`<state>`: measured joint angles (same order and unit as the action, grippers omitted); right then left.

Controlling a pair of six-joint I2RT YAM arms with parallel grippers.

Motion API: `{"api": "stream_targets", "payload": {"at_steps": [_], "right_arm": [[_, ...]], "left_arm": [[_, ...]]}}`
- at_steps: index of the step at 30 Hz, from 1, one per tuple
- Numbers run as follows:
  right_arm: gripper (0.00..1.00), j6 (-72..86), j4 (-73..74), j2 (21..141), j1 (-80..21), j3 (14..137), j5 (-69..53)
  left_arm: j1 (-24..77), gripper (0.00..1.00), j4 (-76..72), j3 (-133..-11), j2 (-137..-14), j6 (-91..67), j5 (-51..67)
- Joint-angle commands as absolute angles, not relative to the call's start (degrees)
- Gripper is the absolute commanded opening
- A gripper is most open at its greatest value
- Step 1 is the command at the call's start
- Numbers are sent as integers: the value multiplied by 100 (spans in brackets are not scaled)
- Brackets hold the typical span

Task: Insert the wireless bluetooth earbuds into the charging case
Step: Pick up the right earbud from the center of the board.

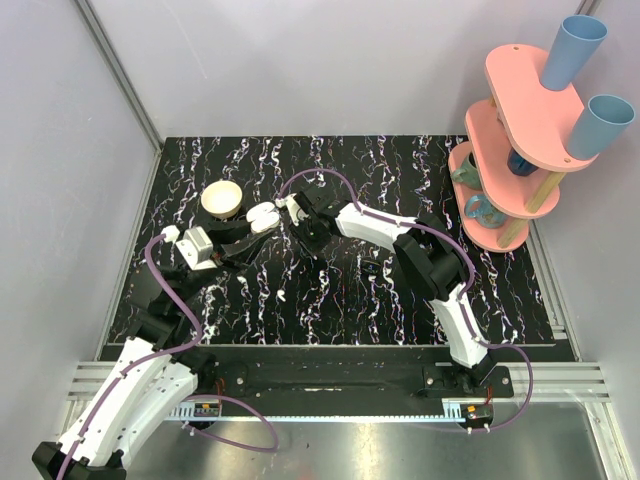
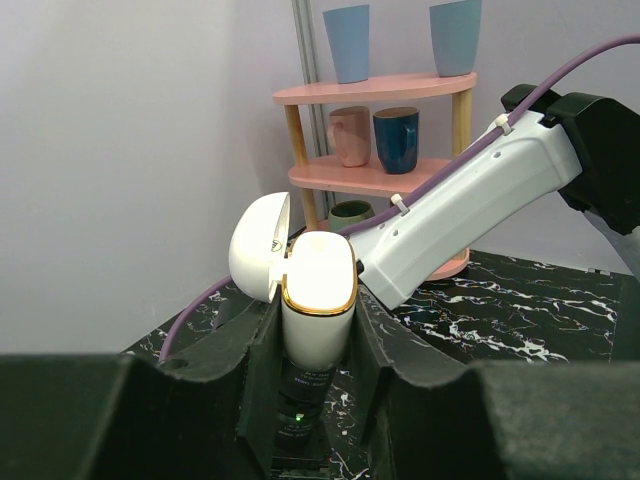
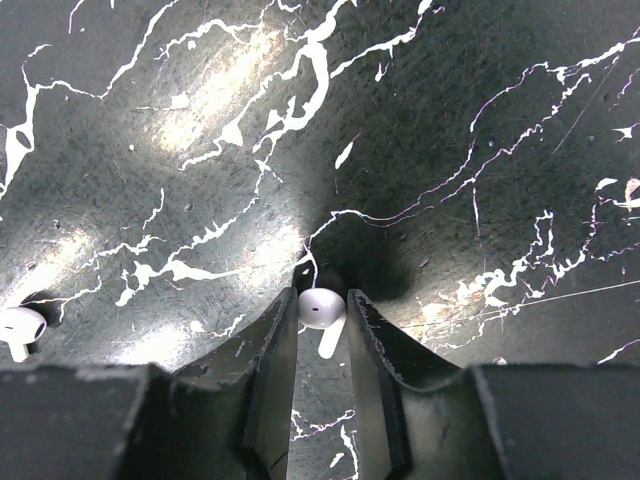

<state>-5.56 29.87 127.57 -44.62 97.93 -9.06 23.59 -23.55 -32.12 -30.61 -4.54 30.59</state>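
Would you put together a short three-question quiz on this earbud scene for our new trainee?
1. True or false: the charging case is shut.
2. The case is held by: A. the left gripper; B. a person's hand; C. nothing, it lies flat.
3. How many earbuds show in the right wrist view, and where?

Key:
1. False. Its lid stands open.
2. A.
3. Two. One earbud sits between the fingers of the right gripper. Another earbud lies on the table at the view's left edge.
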Motion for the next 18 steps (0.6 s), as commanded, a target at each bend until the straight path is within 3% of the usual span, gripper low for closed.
{"api": "stream_targets", "payload": {"at_steps": [1,9,18], "right_arm": [[33,-510,3103,12841,-4535,9976,-827],[26,-123,2805,12385,-4535,9923,-650],[25,395,2268,11453,-4535,9642,-203]], "left_arm": [[2329,0,-2558,-3270,-3076,-501,2988],[2329,0,-2566,-3261,-3041,-536,2900],[2329,0,-2645,-3270,-2997,-589,2769]]}}
